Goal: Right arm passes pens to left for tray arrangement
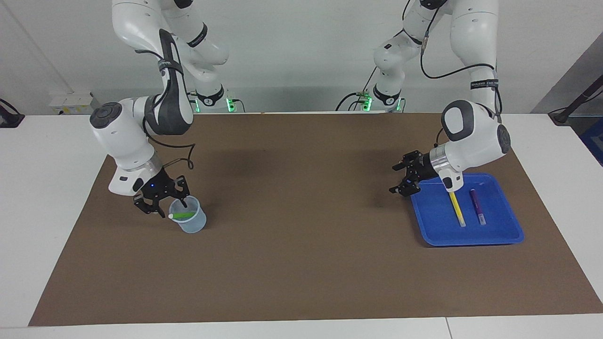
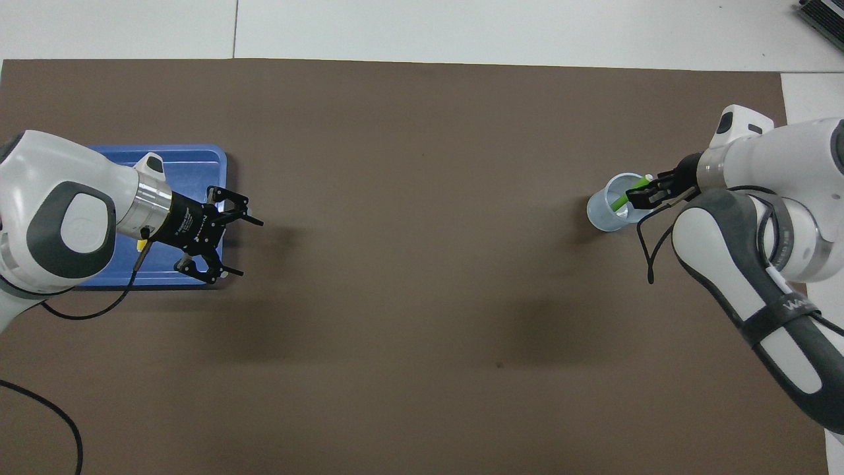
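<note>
Table (image 1: 301,263) with brown mat fills the frame. Blue tray (image 1: 504,235) sits right of centre in the facing view, yellow pen (image 1: 457,211) and purple pen (image 1: 476,206) lying side by side in it, apart. My left gripper (image 1: 400,178) hangs over the tray's edge, fingers spread, holding nothing. Translucent cup (image 1: 191,221) sits left of centre, green pen (image 1: 183,215) leaning in it, whitish end over the rim. My right gripper (image 1: 162,200) is at the cup's rim by the pen; it's part open.
</note>
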You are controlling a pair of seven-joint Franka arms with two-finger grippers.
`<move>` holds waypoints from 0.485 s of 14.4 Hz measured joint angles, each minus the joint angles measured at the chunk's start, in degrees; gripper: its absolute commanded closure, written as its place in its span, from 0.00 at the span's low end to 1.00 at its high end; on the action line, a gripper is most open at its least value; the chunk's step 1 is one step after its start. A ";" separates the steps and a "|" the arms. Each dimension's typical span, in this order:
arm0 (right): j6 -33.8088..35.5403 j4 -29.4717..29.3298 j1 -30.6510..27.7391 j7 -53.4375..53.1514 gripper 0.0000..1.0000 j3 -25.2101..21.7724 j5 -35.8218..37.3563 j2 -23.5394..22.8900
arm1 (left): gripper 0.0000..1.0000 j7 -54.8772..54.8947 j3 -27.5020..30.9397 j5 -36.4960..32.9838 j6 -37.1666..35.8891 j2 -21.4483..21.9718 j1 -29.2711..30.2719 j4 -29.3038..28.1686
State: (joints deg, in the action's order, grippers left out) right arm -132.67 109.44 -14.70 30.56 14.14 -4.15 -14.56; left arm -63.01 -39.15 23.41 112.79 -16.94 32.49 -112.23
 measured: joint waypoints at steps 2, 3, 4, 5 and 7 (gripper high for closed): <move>-0.29 -0.07 0.00 0.00 0.38 0.00 0.00 -0.56 | 0.04 0.00 0.00 0.00 0.00 0.00 0.00 0.00; -0.29 -0.10 0.01 0.00 0.41 0.01 0.00 -0.61 | 0.04 0.00 0.00 0.00 0.00 0.00 0.00 0.00; -0.27 -0.14 0.01 -0.01 0.43 0.02 0.00 -0.61 | 0.04 0.00 0.00 0.00 0.00 0.00 0.00 0.00; -0.23 -0.21 0.02 0.00 0.45 0.03 0.00 -0.61 | 0.04 0.00 0.00 0.00 0.00 0.00 0.00 0.00; 0.07 -0.61 0.02 -0.01 0.45 0.03 0.00 -0.61 | 0.04 0.00 0.00 0.00 0.00 0.00 0.00 0.00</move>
State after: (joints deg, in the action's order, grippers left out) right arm -132.60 108.82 -14.68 30.55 14.18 -4.15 -15.18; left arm -63.01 -39.15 23.41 112.79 -16.94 32.49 -112.23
